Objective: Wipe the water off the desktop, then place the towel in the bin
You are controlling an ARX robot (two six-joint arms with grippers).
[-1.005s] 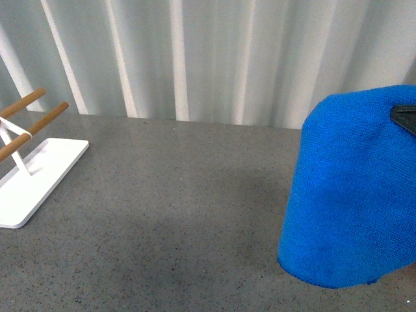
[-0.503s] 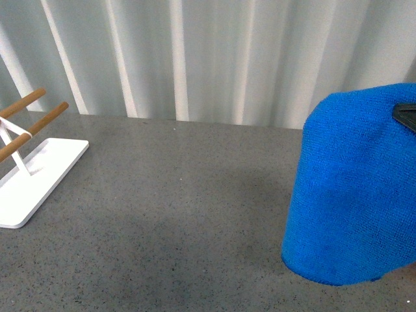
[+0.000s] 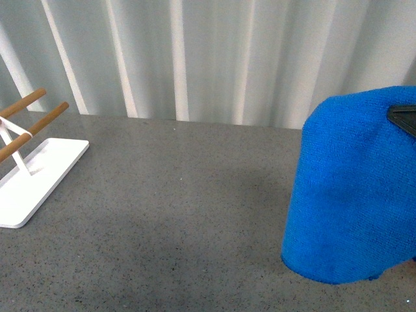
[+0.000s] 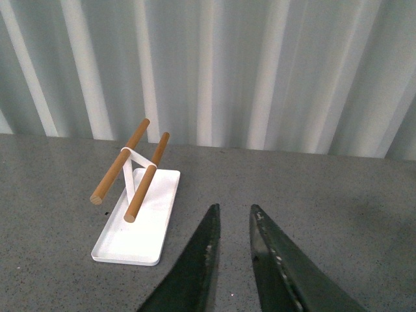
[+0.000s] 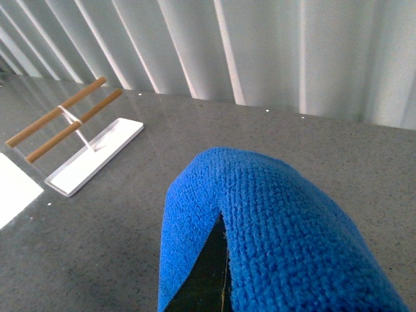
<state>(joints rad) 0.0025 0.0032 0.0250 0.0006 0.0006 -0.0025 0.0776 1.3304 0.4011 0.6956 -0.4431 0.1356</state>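
A white ribbed wall (image 3: pixel 195 58) stood behind the desktop (image 3: pixel 169 214), a grey speckled slab that ran across the whole front view. At the far left, a white rack (image 3: pixel 36 175) sat on the desktop, its flat base down and two wooden bars (image 3: pixel 39 120) raised at a slant above it. The left gripper (image 4: pixel 234 209) was seen only by its own wrist camera. It was held back on the near side, well short of the rack, with its two dark fingers slightly parted by a narrow gap and nothing between them.

The middle of the desktop lay bare. To the right, the towel (image 3: pixel 354 195) hung in a tall blue fold over the desktop's right side, well apart from the rack. Whether its lower edge touched the surface could not be told. It was draped over and carried by the right gripper (image 3: pixel 404 118), which was clamped on the cloth. In the right wrist view, one dark finger (image 5: pixel 207 276) showed under the fuzzy fold, and the rest was covered.
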